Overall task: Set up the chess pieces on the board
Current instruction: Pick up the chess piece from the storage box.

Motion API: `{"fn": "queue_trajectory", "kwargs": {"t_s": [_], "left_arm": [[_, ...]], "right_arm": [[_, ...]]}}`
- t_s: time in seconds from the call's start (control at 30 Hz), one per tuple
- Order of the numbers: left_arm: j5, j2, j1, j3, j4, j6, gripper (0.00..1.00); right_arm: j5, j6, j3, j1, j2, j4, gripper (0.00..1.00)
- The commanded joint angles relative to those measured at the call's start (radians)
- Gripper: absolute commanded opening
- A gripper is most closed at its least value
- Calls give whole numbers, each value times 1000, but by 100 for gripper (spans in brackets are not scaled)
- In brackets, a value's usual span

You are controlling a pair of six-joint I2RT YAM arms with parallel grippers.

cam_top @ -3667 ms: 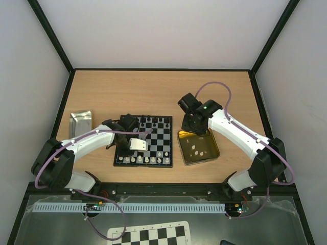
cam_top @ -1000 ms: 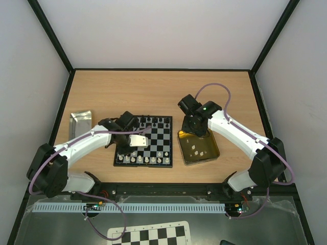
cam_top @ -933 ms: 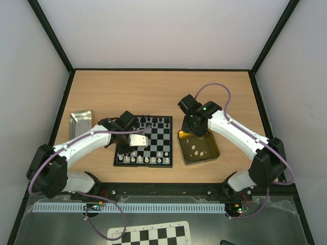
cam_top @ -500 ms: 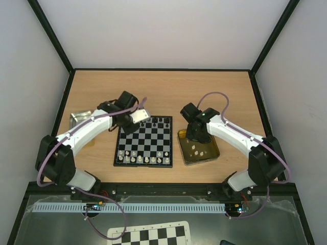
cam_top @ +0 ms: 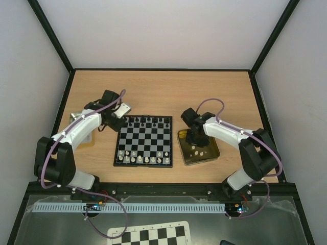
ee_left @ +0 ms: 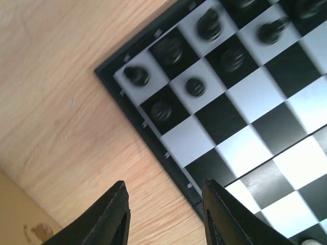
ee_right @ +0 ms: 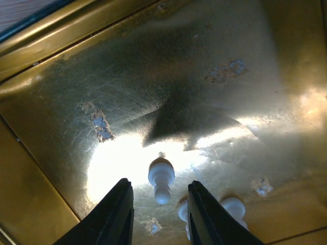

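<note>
Hovering with your left gripper above the edge of the small chessboard of black and pale squares, you had its fingers parted with nothing between them. The light wooden surface showed straight through the gap. Ahead of those fingertips stood the tiny black chess pieces on the corner squares, so that gripper looked free for another fetch.

Your right gripper was down inside the square gold metal tin, fingers apart and gripping nothing yet. A small cream-white pawn rested on the tin floor between them, just ahead of the tips. You seemed to have lined up that way so the fingers could close across its slim body. A second cream-white piece lay just beside the right-hand finger, near enough that a squeeze might nudge it. I judged the pickup was in hand, since cream-white figures remained in the tin rather than on the chessboard.
</note>
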Motion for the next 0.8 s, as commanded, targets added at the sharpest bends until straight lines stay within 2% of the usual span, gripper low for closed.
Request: {"fn": "queue_trajectory", "kwargs": {"t_s": [0.0, 0.13, 0.37, 0.5, 0.6, 0.77], "left_arm": [[-20, -43, 79, -45, 8, -71, 41], [-21, -56, 129, -68, 7, -85, 41], [-17, -67, 172, -63, -11, -80, 40], [-15, -71, 188, -42, -16, -95, 40], [-15, -69, 201, -30, -19, -114, 41], [-54, -73, 210, -53, 12, -122, 41]], "right_arm": [[-14, -25, -21, -11, 30, 55, 27], [-17, -38, -21, -17, 46, 61, 22], [-14, -55, -42, -20, 49, 63, 20], [-15, -62, -49, -22, 46, 53, 10], [-7, -64, -23, -22, 33, 17, 2], [-7, -67, 85, -23, -11, -80, 2]]}}
